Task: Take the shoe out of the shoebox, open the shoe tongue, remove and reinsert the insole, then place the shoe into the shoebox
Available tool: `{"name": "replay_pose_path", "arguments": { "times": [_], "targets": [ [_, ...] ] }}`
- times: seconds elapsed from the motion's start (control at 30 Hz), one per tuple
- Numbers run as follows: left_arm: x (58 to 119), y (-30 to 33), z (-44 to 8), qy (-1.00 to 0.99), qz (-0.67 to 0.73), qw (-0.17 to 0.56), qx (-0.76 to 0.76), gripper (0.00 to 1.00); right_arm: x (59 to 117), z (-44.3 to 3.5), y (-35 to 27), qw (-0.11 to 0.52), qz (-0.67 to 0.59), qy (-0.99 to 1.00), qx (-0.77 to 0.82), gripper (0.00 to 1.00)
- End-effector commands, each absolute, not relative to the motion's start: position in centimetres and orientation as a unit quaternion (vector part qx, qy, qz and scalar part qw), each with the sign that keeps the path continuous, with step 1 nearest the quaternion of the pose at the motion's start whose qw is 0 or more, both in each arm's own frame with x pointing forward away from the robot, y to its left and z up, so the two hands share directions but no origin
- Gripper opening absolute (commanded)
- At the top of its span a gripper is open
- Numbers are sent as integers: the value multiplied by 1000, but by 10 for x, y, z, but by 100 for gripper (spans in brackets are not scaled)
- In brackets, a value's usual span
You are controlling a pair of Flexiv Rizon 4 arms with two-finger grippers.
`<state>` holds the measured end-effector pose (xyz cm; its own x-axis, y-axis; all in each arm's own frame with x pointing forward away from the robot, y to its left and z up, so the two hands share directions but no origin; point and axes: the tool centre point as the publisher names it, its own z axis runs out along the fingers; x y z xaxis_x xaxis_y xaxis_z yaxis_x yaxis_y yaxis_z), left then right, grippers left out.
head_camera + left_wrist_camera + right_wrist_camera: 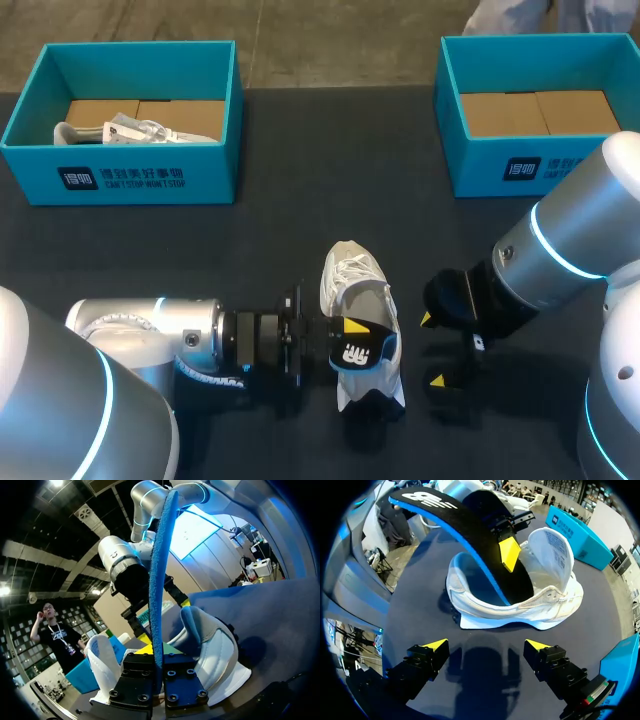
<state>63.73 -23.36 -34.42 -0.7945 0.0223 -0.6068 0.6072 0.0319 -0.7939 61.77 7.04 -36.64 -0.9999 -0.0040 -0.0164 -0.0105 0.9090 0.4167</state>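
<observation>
Dark tabletop (pixel 300 170), carrying all items listed. Left arm (pixel 150 335), entered from 8 o'clock and laid across the tabletop toward the centre. Right arm (pixel 570 250), entered from 4 o'clock. Left shoebox (pixel 130 180), teal, set at 10 o'clock, with a second white shoe (pixel 135 130) lying inside. Right shoebox (pixel 500 170), teal, set at 2 o'clock, its cardboard floor exposed. Shoe (pixel 352 285), white, placed on the tabletop just below centre toward 6 o'clock, outside both boxes, between the two grippers; its tongue (pixel 551 542) is lifted away from the opening. Insole (pixel 362 348), black on top with a blue edge, one end seated in the shoe's opening and the other end projecting out. Left gripper (pixel 158 652), positioned at 9 o'clock of the shoe, clamped on the insole from both sides. Right gripper (pixel 432 350), held at 3 o'clock of the shoe, near but not touching it, fingers spread apart with nothing between them.
</observation>
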Motion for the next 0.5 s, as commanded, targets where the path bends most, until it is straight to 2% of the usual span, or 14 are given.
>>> {"name": "replay_pose_path", "arguments": {
  "times": [0.03, 0.5],
  "targets": [
    [640, -236, -345, 686, -653, 221, 231, 0, 617, -367, 71, 9, 212, 977, -3, 100],
    [636, -243, -345, 691, -643, 223, 241, 0, 617, -367, 71, 9, 212, 977, -3, 100]
  ]
}}
